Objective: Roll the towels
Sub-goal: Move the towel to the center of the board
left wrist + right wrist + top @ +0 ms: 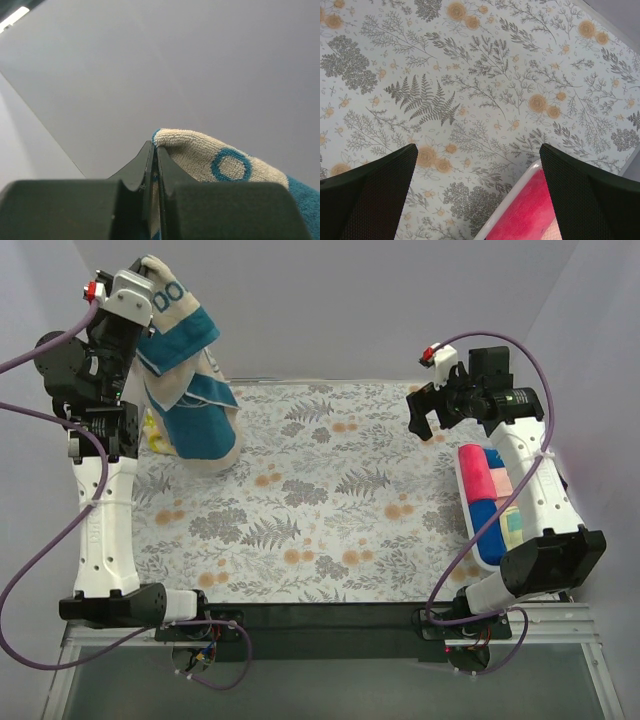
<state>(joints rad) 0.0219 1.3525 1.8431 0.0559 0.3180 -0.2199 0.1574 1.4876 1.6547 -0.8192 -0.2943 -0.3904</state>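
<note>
Left claw (154, 151) pinches the hanging tan-and-blue towel (188, 385).

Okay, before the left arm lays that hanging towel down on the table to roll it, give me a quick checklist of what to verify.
1. Left gripper shut on the tan-and-blue towel: ok.
2. Towel hanging flat: not ok; it hangs bunched and folded over.
3. Towel's lower end off the floral covering: cannot tell from the top view.
4. Right gripper open and holding nothing, ready to help: ok.
5. White basket of rolled towels away from the hanging towel, at the right edge: ok.
6. Yellow towel by the left arm out of the way: cannot tell; it is mostly hidden.
</note>
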